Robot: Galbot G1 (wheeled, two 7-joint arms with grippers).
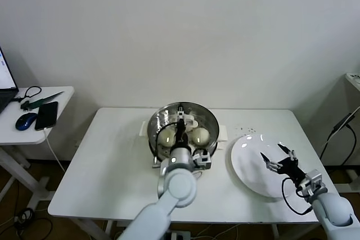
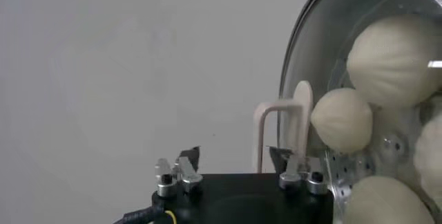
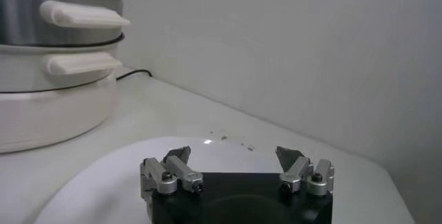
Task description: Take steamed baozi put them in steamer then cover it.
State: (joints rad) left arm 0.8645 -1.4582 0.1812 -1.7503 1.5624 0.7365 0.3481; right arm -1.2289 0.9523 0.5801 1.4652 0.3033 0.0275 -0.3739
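The steamer [image 1: 183, 130] is a shiny steel basket on a white pot base at the table's middle. The clear glass cover [image 1: 197, 113] lies on it; its white handle [image 1: 189, 121] is at the centre. Several cream baozi [image 1: 201, 135] show through the glass, also in the left wrist view [image 2: 390, 59]. My left gripper [image 1: 181, 123] is open just above the cover. In its wrist view [image 2: 235, 155] the handle [image 2: 280, 132] stands beyond the fingers, untouched. My right gripper [image 1: 279, 157] is open and empty over the white plate [image 1: 250, 172].
The right wrist view shows the steamer [image 3: 48, 25] on its white base [image 3: 41, 108] beyond the plate [image 3: 103, 177]. Dark crumbs [image 1: 247, 129] lie behind the plate. A side table [image 1: 56, 96] at left holds a phone, mouse and scissors.
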